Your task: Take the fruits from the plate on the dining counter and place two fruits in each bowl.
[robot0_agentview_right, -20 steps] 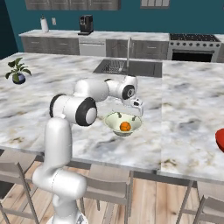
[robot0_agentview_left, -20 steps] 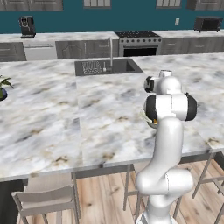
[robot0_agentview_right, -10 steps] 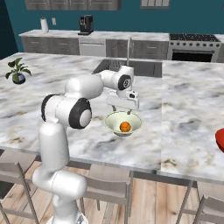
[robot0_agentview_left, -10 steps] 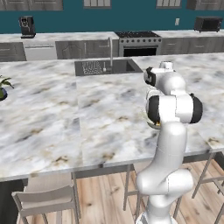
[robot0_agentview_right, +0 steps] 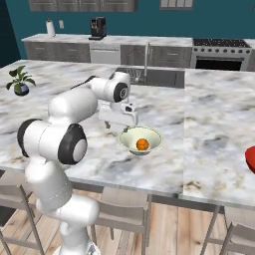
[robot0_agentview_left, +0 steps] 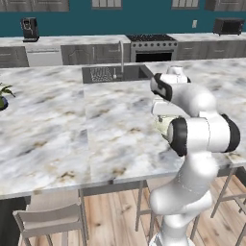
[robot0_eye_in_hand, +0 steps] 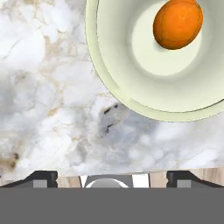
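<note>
One fruit only lies in the cream bowl [robot0_agentview_right: 140,141], so the task is, I judge, at an early stage: this bowl needs one more fruit and the red bowl [robot0_agentview_right: 250,159] needs two.

From the left base view, my arm covers most of the cream bowl [robot0_agentview_left: 161,126]; only a pale edge of it shows on the marble surface [robot0_agentview_left: 62,125], on the side toward the sink.

From the right base view, the round orange fruit [robot0_agentview_right: 143,144] rests at the bottom of the cream bowl. My pincer [robot0_agentview_right: 118,118] hangs above the surface, just beside the bowl's rim and toward my base, and carries nothing. The red bowl is well apart from the cream bowl, at the picture's right edge, and I cannot see into it.

From the hand view, the cream bowl [robot0_eye_in_hand: 122,87] fills the upper part, with the orange fruit [robot0_eye_in_hand: 177,23] inside it. My pincer [robot0_eye_in_hand: 112,175] is spread wide over bare marble beside the bowl, with nothing between the fingertips [robot0_eye_in_hand: 41,176]. Next I must go back for more fruit.
</note>
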